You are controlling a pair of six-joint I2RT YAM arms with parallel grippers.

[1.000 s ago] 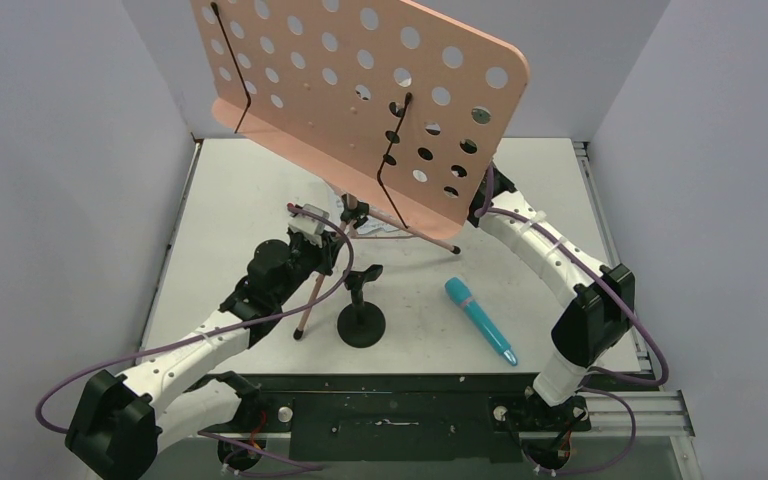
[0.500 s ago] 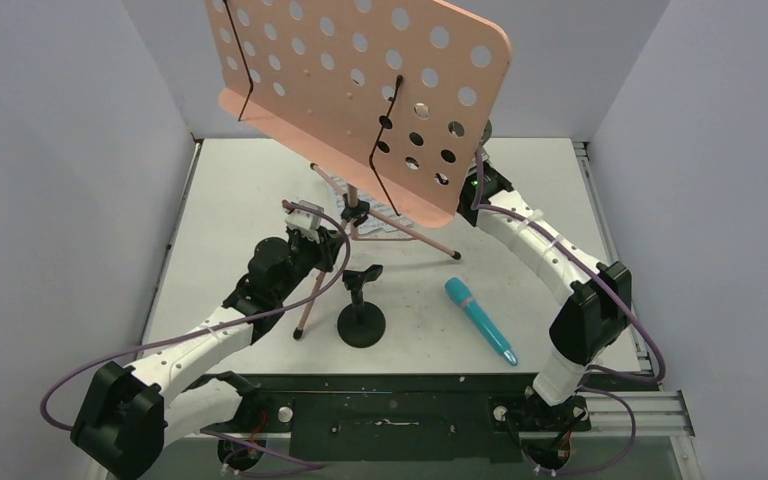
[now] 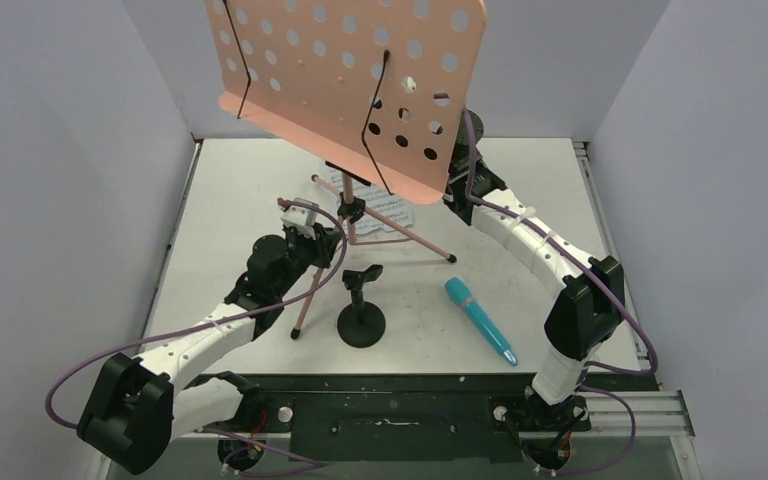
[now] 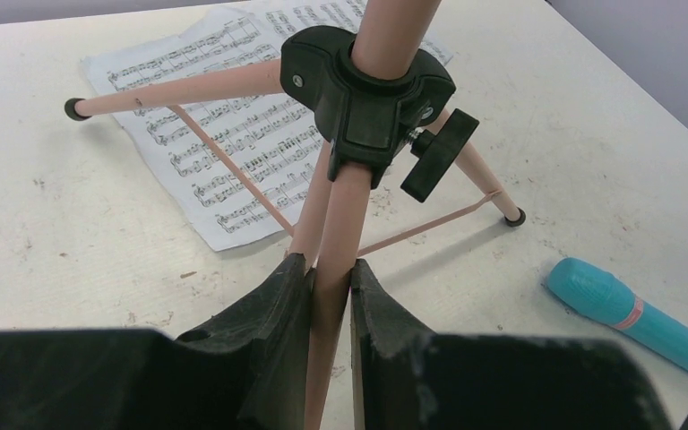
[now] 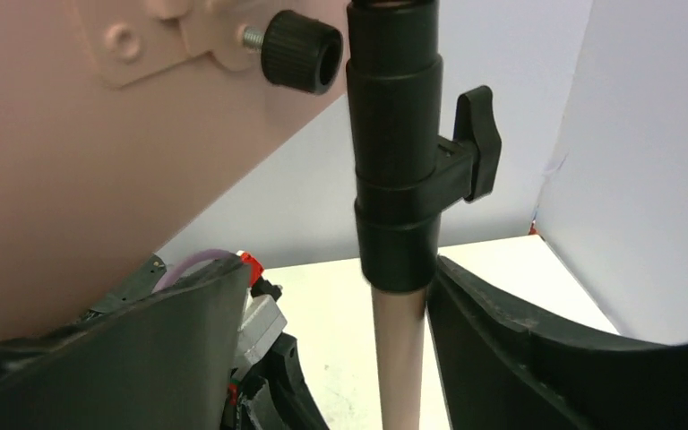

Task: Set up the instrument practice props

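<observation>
Pink music stand (image 3: 332,88) more upright than before; left gripper (image 4: 329,265) tight on leg

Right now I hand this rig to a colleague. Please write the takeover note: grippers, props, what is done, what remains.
Left gripper: shut on one leg of the pink perforated tripod music stand.
Right gripper: open around the stand's pole, below its black clamp.
White sheet-music paper lies under the stand; teal toy microphone lies beside the short black round-based mic stand, whose clip is empty.
Done: stand's legs spread.
Left: likely paper onto stand, microphone into clip.
</observation>
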